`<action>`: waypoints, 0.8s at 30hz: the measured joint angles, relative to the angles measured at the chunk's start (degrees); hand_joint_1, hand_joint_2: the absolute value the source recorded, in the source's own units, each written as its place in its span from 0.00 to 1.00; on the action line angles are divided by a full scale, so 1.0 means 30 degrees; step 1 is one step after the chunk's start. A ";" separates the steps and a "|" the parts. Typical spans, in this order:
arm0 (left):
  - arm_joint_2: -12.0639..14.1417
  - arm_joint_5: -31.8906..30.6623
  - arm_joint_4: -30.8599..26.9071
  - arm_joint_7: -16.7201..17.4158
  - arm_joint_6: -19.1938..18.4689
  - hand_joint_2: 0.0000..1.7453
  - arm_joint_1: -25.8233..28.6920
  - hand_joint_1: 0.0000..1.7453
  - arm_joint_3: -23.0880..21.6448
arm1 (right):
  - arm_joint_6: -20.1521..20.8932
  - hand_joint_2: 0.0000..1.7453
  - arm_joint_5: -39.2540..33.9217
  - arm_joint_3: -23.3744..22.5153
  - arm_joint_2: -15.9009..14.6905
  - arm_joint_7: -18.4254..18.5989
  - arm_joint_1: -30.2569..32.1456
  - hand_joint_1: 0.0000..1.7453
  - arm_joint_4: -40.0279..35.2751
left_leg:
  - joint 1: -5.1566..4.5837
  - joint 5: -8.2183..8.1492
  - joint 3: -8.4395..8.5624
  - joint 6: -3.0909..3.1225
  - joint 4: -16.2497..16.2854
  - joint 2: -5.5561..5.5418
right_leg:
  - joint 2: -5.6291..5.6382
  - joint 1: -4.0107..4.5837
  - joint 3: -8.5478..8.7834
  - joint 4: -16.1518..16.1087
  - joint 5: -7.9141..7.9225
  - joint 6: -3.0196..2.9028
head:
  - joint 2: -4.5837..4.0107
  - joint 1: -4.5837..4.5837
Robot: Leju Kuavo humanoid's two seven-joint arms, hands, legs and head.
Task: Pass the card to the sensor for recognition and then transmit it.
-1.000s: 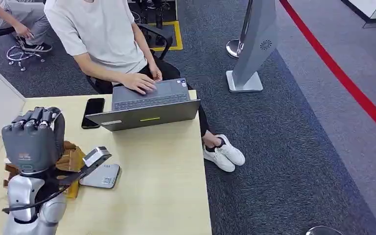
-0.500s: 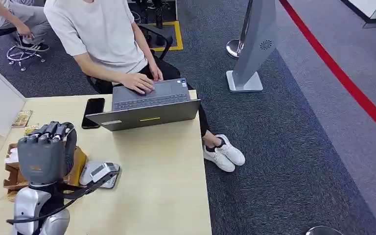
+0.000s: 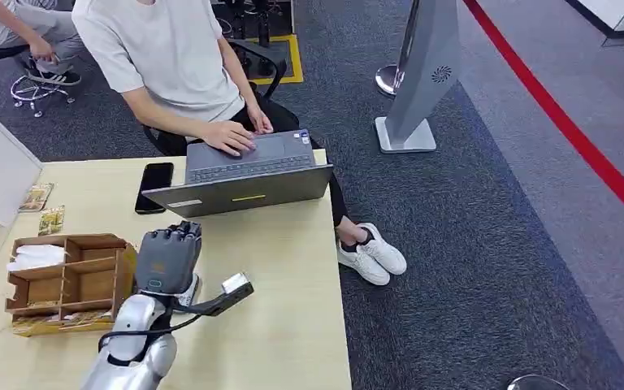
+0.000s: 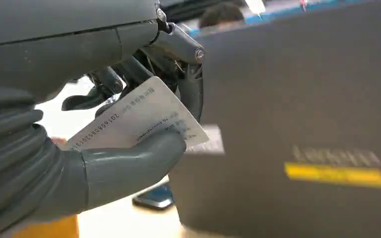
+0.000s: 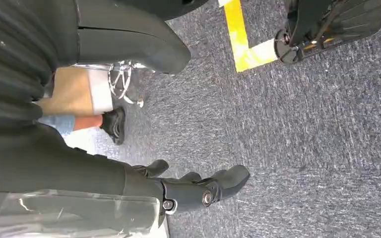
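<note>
The left hand (image 4: 129,124) pinches the white card (image 4: 139,121) between its thumb and the darker fingers, above the wooden table (image 3: 284,309). In the head view this hand (image 3: 165,256) hovers over the flat grey sensor (image 3: 191,290), just beside the wooden box (image 3: 69,284). I judge the step is presenting the card for reading; next the card's face should come flat and close over the sensor. The card carries printed lines and a long number, too blurred to read surely. The right hand (image 5: 193,191) hangs over the carpet, fingers loosely spread, holding nothing. Farther, a person types on a laptop (image 3: 240,175) beside a black phone (image 3: 154,186).
</note>
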 joint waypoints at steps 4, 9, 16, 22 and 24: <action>-0.0270 -0.0015 0.0775 0.0029 -0.0168 1.00 -0.0108 1.00 -0.0351 | -0.0022 1.00 0.0000 0.0008 0.0000 0.0000 0.0010 0.00 0.0000 | 0.0001 -0.0004 -0.0003 -0.0001 -0.0001 0.0002 | 0.0000 0.0001 -0.0008 0.0000 -0.0003 0.0000 | 0.0000 -0.0007; -0.0415 0.0000 0.1343 0.0073 -0.0248 1.00 -0.0174 1.00 -0.0481 | -0.0029 1.00 0.0000 0.0008 0.0000 0.0007 0.0019 0.00 0.0000 | 0.0001 -0.0003 -0.0003 -0.0001 -0.0001 0.0003 | 0.0000 0.0001 -0.0004 0.0000 -0.0003 0.0000 | 0.0000 0.0000; -0.0234 0.0198 0.1424 0.0976 -0.0168 1.00 0.0026 1.00 -0.0525 | -0.0145 1.00 -0.0399 -0.0014 -0.0007 0.0007 0.0030 0.00 0.0000 | 0.0001 -0.0004 -0.0003 -0.0001 -0.0002 0.0003 | 0.0003 0.0001 0.0016 0.0005 -0.0002 0.0001 | 0.0000 0.0000; 0.0787 -0.0430 -0.0910 0.1581 -0.0168 1.00 0.2331 1.00 -0.0518 | -0.0328 1.00 -0.1071 -0.0415 -0.0051 0.0080 0.0073 0.00 -0.0007 | 0.0002 -0.0017 -0.0007 0.0011 -0.0005 0.0007 | 0.0003 0.0002 -0.0002 0.0004 -0.0023 0.0004 | 0.0000 -0.0007; 0.1086 -0.0445 -0.1478 0.1742 -0.0219 1.00 0.2867 1.00 -0.0510 | -0.0328 1.00 -0.1071 -0.0532 -0.0080 0.0182 0.0076 0.00 -0.0007 | 0.0002 -0.0017 -0.0014 0.0011 -0.0005 -0.0002 | -0.0011 0.0002 -0.0001 0.0004 -0.0025 0.0004 | 0.0000 0.0000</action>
